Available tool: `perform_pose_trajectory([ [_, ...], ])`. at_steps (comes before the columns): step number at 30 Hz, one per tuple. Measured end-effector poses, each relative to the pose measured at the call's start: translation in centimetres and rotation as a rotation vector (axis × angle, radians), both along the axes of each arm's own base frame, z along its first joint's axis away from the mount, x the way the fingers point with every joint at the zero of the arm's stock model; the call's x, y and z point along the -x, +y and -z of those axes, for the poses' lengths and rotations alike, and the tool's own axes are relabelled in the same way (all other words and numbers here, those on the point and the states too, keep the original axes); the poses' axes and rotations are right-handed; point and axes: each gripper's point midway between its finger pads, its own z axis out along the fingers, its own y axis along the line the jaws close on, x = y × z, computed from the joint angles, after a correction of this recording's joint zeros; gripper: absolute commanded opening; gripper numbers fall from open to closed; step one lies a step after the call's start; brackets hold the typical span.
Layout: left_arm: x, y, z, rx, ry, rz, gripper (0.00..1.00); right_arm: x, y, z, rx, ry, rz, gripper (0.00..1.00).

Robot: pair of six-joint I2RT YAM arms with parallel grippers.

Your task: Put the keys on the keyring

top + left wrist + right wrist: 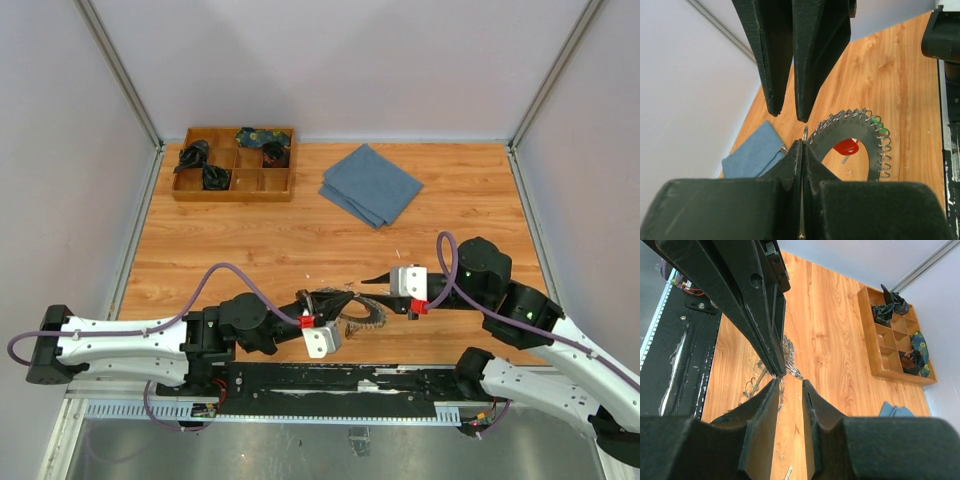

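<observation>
Between left gripper fingers: thin wire of keyring, jaws pressed together on it. Wire hooks on ring fan out just beyond fingertips. Red-tagged key visible through loop. Right gripper directly opposite, tip to tip, fingers slightly apart, nothing between them.

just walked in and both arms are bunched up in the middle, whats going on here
The left gripper is clamped shut on the thin wire of the large grey keyring lined with small wire hooks, at the near middle of the wooden table. The right gripper faces it almost tip to tip, fingers slightly apart, with nothing visibly between them. A key with a red plastic tag shows through the ring's loop; whether it is already threaded on is unclear.
</observation>
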Motion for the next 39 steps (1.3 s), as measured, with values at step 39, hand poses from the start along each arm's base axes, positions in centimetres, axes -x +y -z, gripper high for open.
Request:
perform_pose_trajectory([
  [39,1.6,3.2,-4.8,0.24,0.246,0.039,0.31,4.2,1.1,1.0,0.138,0.199,-0.151,0.0],
])
